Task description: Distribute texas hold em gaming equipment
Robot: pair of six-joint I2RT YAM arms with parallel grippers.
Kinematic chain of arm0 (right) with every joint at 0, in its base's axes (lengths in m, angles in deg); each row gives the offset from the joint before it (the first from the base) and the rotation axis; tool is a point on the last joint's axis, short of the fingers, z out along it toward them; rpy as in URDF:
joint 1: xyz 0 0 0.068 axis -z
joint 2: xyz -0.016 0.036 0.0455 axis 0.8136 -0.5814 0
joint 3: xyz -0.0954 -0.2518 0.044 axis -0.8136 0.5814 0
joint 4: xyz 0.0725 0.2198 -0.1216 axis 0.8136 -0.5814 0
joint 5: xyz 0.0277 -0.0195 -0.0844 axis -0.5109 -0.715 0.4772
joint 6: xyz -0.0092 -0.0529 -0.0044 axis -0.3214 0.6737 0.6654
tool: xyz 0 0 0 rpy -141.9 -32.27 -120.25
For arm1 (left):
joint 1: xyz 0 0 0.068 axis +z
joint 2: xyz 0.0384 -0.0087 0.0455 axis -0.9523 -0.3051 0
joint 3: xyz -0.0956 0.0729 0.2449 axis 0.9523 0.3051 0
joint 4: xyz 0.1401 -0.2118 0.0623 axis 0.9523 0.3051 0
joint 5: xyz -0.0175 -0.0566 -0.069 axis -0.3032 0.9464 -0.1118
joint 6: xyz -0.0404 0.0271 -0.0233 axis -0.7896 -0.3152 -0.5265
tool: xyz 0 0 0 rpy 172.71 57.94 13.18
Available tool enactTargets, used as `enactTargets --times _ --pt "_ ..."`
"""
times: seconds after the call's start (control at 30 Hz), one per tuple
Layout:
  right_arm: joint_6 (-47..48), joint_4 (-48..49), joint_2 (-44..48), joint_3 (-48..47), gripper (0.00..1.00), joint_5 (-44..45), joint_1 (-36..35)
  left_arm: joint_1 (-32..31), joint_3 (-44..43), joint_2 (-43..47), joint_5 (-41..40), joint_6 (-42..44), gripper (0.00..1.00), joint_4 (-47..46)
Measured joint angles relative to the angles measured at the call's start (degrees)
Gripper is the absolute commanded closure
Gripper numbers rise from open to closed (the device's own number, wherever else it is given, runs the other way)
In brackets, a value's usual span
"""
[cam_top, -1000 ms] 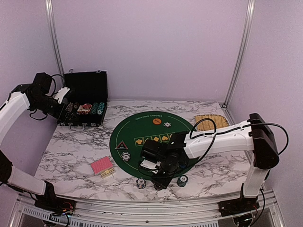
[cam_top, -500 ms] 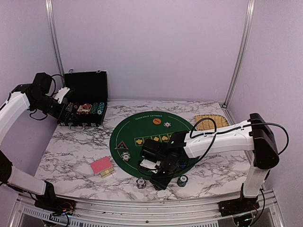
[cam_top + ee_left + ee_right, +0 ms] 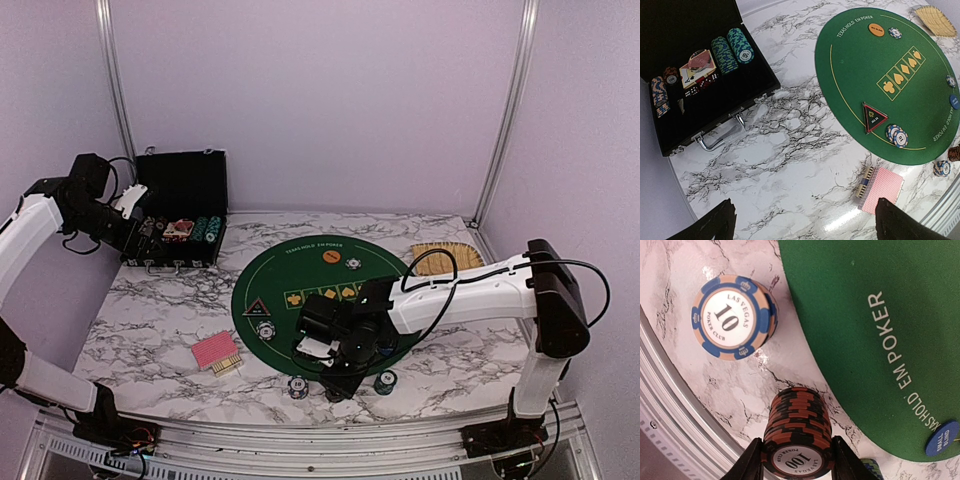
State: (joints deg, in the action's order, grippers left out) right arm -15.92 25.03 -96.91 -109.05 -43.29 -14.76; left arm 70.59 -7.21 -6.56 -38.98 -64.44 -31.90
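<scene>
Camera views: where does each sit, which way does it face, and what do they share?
Top external: above, behind the bases, looking down on the marble table, green mat; both arms show.
Left wrist: high over the table's left, looking down on the black case and mat; open left gripper fingers show.
Right wrist: low at the mat's near edge; right gripper fingers hug the 100-chip stack.
Shared: 10 chip in all three.

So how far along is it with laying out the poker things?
Done: orange button, triangular button and some chips sit on the green mat; cards lie on the marble. In hand: the right jaws grip a 100 chip stack at the mat's edge. Left: chip rows remain in the case.
</scene>
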Motion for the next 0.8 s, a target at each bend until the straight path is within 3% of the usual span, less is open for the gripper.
enactTargets --times 0.4,0.8 --pt "0.0 -1.1 0.0 -1.0 0.74 0.0 0.0 0.0 0.0 0.0 0.0 0.0 0.01 0.0" --pt "0.5 -4.6 -0.2 -9.3 0.76 0.6 0.1 0.0 0.0 0.0 0.0 0.0 0.01 0.0"
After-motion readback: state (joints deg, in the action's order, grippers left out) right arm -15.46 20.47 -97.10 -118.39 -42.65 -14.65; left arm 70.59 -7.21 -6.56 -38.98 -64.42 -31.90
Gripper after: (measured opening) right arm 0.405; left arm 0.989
